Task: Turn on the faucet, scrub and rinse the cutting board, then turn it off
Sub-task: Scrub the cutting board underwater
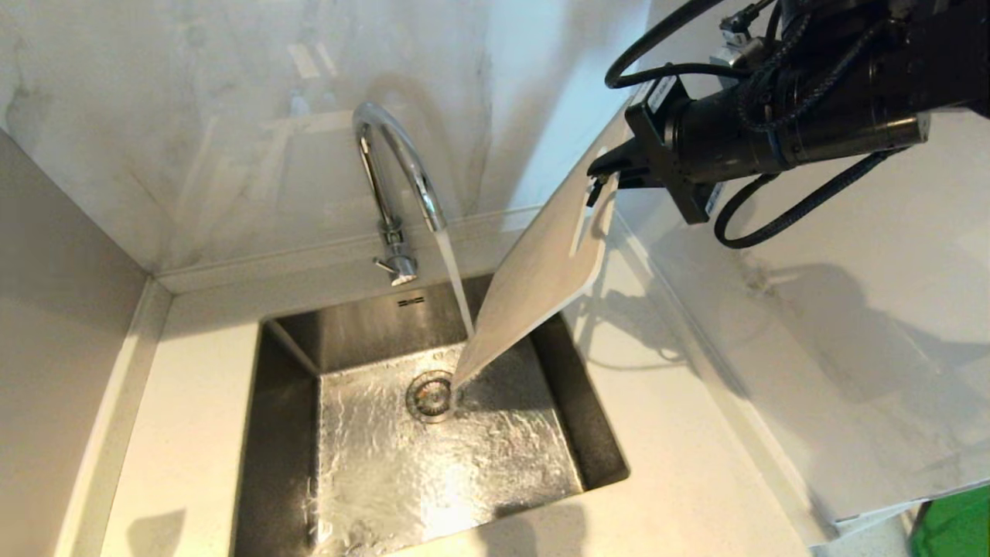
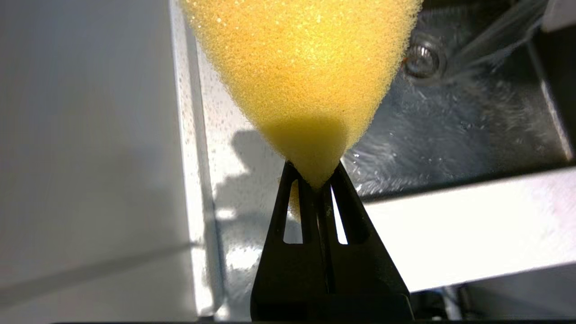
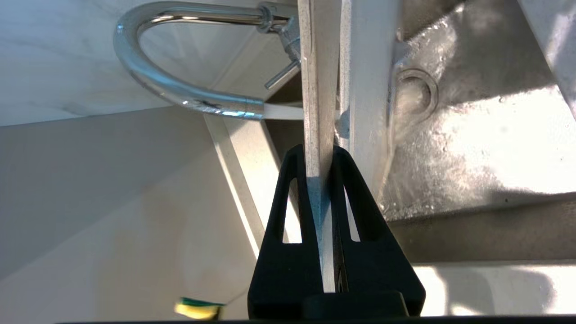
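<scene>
Already the faucet [image 1: 398,182] is running and the cutting board [image 1: 534,286], clamped by the right gripper [image 1: 607,174] at upper right, is rinsed mid-frame over the sink [image 1: 286,433], while a sponge [image 2: 301,67] is pinched by the left gripper [image 2: 317,182]; shut-off remains.

Faucet [image 1: 398,182] behind sink [image 1: 294,433]; cutting board [image 1: 534,286] tilted over drain [image 1: 430,395], perhaps touching.

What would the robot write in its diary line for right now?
faucet: running | cutting board: tilted under stream, held by right gripper | left gripper: shut on yellow sponge, off the board
</scene>
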### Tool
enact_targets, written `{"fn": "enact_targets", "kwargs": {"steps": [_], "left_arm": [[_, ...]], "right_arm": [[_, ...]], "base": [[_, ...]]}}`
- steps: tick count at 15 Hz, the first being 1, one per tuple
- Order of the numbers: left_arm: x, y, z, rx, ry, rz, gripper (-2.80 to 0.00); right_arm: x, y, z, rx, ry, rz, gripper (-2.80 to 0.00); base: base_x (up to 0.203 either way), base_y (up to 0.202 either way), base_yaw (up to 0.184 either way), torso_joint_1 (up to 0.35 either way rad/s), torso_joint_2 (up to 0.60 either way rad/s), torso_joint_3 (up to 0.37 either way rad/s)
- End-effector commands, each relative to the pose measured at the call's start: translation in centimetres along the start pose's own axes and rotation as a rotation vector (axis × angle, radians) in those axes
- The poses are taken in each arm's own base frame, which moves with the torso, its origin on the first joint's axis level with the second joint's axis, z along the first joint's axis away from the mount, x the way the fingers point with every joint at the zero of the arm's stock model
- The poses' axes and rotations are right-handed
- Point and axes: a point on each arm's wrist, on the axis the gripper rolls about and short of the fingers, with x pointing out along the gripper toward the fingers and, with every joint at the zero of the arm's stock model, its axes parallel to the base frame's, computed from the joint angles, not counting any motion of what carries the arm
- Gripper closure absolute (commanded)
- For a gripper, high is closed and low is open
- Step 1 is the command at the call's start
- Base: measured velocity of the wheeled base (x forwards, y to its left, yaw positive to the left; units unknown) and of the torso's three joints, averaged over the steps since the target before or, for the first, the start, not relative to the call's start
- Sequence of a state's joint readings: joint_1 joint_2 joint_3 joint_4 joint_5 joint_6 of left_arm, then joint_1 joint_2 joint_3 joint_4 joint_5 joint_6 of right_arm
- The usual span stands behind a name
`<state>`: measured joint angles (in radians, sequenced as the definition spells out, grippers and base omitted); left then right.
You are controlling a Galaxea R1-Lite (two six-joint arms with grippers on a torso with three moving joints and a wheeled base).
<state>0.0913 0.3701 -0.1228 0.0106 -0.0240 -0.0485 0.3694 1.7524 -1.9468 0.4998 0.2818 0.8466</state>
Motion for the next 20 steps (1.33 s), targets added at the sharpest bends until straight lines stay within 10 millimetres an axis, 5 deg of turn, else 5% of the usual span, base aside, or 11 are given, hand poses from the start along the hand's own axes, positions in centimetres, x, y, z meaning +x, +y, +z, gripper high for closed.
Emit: {"fn": "enact_targets", "kwargs": {"steps": [1, 20], "left_arm": [[-0.3, 0.1, -2.9, 0.074, -0.040, -0.018, 0.00], [-2.0, 0.4, -4.4, 0.096, -0.258, -0.052, 0.00]], "right_arm": [[-1.3, 0.7, 0.1, -0.004, -0.017, 0.023, 0.00], [-12.1, 3.6, -1.5, -0.027, -0.080, 0.093, 0.00]], "base": [[0.000, 0.000, 0.000, 0.000, 0.00, 0.000], [0.000, 0.000, 0.000, 0.000, 0.00, 0.000]]}}
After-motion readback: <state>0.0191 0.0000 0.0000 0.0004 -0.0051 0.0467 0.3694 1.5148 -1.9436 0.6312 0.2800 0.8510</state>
